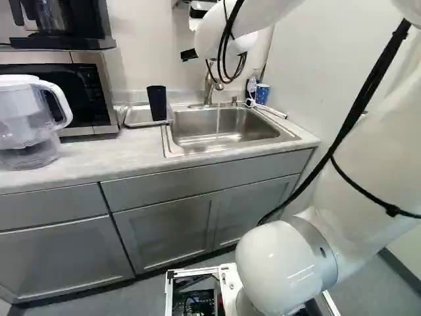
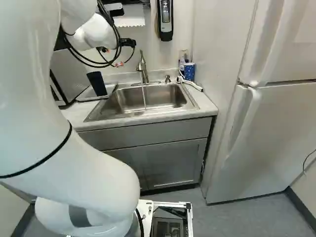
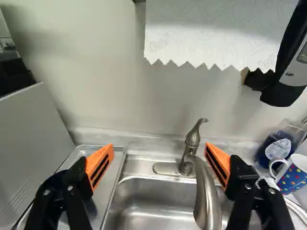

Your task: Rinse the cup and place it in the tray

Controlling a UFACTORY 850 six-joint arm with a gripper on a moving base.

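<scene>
The dark cup (image 1: 156, 103) (image 2: 97, 84) stands upright on the silver tray (image 1: 137, 117) (image 3: 120, 167), left of the sink. My gripper (image 2: 118, 64) is up near the wall behind the counter, its fingers mostly hidden there by arm and cables. In the wrist view the gripper (image 3: 159, 152) is wide open with nothing between its orange pads. Ahead of it the faucet (image 3: 205, 199) rises by the finger nearer the mugs. A thin stream of water (image 1: 218, 122) falls from the faucet into the sink (image 1: 247, 125). The cup cannot be made out clearly in the wrist view.
Microwave (image 1: 66, 92) and water pitcher (image 1: 33, 122) stand on the counter left of the tray. Right of the faucet are a blue mug (image 2: 189, 71), a soap bottle (image 3: 278, 148) and a white hose. Paper towel (image 3: 211, 33) and a dispenser (image 2: 165, 19) hang above; a fridge (image 2: 266, 128) stands at the right.
</scene>
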